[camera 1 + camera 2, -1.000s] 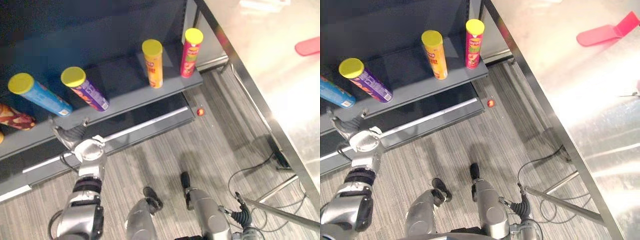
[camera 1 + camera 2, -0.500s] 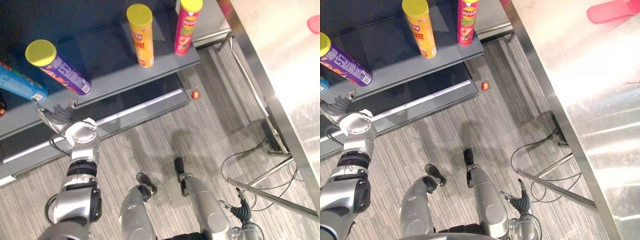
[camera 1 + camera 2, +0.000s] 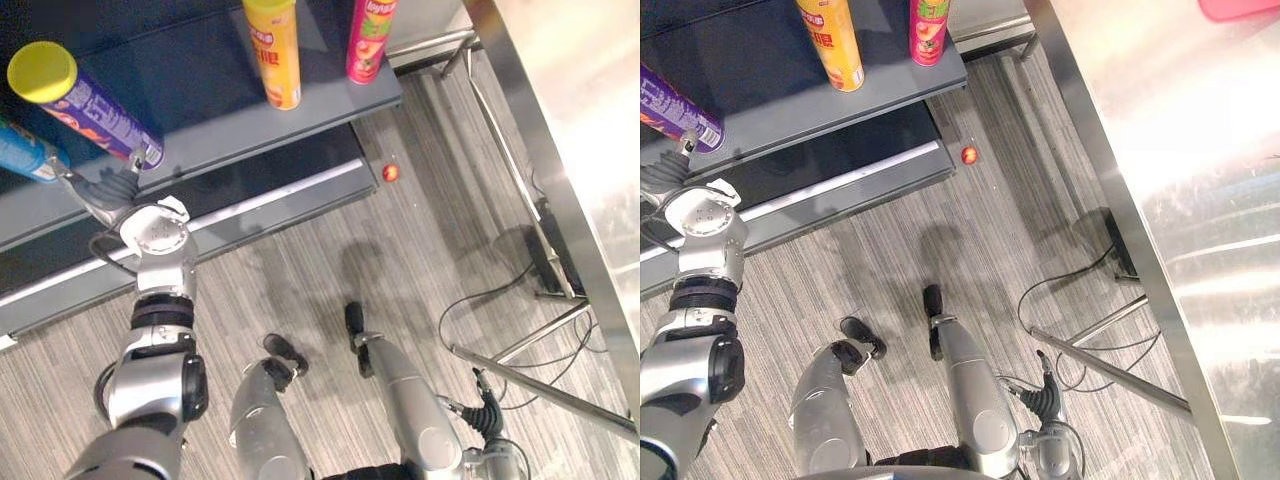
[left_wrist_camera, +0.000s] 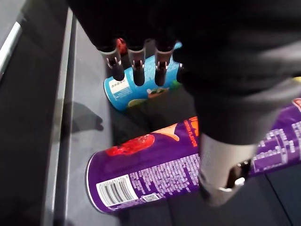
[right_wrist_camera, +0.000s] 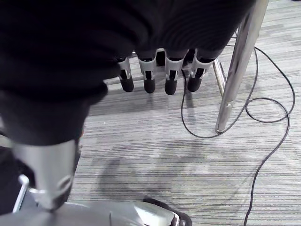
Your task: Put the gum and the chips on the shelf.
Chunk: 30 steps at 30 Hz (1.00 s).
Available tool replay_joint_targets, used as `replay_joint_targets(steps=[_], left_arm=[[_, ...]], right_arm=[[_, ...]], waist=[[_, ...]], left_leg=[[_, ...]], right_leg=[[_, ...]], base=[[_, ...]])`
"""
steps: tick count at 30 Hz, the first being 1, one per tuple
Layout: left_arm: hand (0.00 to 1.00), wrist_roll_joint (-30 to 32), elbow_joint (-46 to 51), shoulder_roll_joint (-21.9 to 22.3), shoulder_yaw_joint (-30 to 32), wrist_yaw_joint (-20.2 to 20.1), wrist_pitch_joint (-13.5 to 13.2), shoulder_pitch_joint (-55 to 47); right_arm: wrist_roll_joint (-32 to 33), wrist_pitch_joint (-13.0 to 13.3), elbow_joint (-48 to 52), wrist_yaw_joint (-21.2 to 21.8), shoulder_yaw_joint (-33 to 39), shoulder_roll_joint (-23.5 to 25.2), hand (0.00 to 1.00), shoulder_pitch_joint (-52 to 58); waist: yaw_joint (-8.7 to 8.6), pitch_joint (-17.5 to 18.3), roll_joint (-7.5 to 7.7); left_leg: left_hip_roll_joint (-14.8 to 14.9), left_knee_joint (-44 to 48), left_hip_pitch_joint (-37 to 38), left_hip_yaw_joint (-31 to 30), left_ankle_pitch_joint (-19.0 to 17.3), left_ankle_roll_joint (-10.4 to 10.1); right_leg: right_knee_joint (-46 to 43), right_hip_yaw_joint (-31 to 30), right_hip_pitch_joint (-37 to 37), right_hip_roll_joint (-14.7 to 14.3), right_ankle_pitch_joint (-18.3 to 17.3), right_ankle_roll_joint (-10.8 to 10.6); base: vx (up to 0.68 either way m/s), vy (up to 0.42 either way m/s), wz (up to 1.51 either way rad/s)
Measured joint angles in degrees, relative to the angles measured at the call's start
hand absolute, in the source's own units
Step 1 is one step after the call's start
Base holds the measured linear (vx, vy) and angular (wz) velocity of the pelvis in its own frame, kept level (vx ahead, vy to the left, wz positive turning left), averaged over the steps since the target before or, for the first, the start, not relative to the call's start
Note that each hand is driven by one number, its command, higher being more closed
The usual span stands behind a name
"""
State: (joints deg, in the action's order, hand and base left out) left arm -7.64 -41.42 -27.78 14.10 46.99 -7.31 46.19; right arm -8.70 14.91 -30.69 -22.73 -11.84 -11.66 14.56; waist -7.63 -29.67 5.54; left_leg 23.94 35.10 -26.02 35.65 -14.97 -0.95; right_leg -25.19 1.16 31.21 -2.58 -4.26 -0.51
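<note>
Chips can [image 3: 85,105]: purple, yellow lid, near shelf [image 3: 220,110] front edge.
Left hand [image 3: 113,189]: fingers straight, empty.
Right hand [image 5: 148,70]: fingers relaxed, empty.

- purple chips can [image 3: 97,113]: purple with white print, a red-orange picture and a yellow lid
- blue chips can [image 4: 126,95]: light blue with a white label patch
- yellow chips can [image 3: 276,62]: yellow-orange with red print
- pink chips can [image 3: 366,48]: magenta with green marks
- shelf [image 3: 215,120]: dark grey
- floor [image 3: 430,250]: grey, finely striped
- ball [image 3: 391,172]: red
- tabletop [image 3: 590,110]: shiny silver
</note>
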Motion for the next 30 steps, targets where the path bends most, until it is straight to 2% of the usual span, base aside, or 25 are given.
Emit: replay_joint_targets(steps=[30], left_arm=[[0.00, -0.02, 2.32, 0.12, 0.41, 0.13, -0.01, 3.75]], right_arm=[[0.05, -0.49, 1.50, -0.50, 0.05, -0.46, 0.00, -2.15]], waist=[[-0.14, -0.02, -0.03]], left_leg=[[1.13, 0.57, -0.92, 1.60, 0.61, 0.34]], right_leg=[[-0.31, 0.45, 1.49, -0.01, -0.02, -0.04]], base=[[0.04, -0.014, 0.00]])
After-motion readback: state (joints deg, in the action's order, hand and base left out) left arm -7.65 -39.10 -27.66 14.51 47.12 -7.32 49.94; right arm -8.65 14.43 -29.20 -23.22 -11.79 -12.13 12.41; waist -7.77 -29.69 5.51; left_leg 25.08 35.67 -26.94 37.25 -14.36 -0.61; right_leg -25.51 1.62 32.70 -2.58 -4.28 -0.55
